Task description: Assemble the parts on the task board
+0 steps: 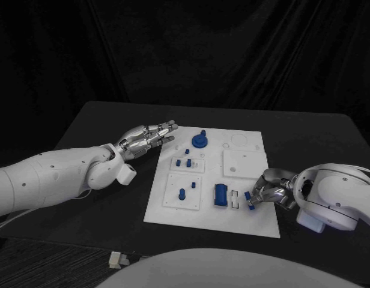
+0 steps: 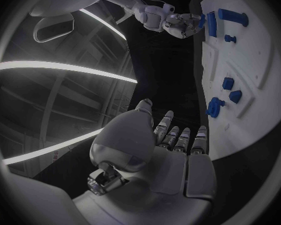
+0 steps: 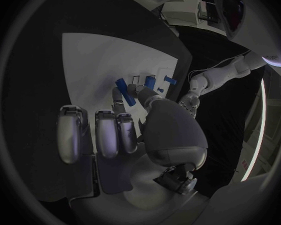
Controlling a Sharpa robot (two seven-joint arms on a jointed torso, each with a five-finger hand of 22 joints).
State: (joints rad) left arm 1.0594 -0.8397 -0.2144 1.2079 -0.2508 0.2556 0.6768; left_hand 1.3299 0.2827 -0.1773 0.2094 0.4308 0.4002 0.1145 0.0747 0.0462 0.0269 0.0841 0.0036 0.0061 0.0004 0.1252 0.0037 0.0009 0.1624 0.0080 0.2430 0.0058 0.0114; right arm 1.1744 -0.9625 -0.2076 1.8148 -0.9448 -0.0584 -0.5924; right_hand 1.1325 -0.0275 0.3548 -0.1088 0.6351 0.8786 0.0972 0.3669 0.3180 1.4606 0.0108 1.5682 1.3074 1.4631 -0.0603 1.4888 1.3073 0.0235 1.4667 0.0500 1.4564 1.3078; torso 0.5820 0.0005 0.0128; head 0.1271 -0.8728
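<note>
White task board (image 1: 237, 157) sits mid-table on the black table (image 1: 98, 120), long side running away from the robot. Left hand (image 1: 147, 138) hovers at the board's far-left corner, fingers straight and close together, tips just beside the board edge, holding nothing; in the left wrist view the left hand (image 2: 172, 145) shows the same, fingers extended toward the board (image 2: 253, 50) with nothing between them. Right hand (image 1: 270, 193) is at the board's near-right edge, thumb and a finger pinching a small blue part (image 1: 250, 198) just over the board surface. In the right wrist view the right hand (image 3: 125, 130) pinches a blue part (image 3: 124, 91) near the board (image 3: 109, 60); the other fingers are curled. A blue round knobbed part (image 1: 200, 140) stands near the far-left of the board. Two small blue pegs (image 1: 184, 162) stand in the mid-left plate. A blue peg (image 1: 181, 194) is in the near-left plate. A larger blue block (image 1: 221, 195) stands upright near the middle front, close beside the pinched part.
</note>
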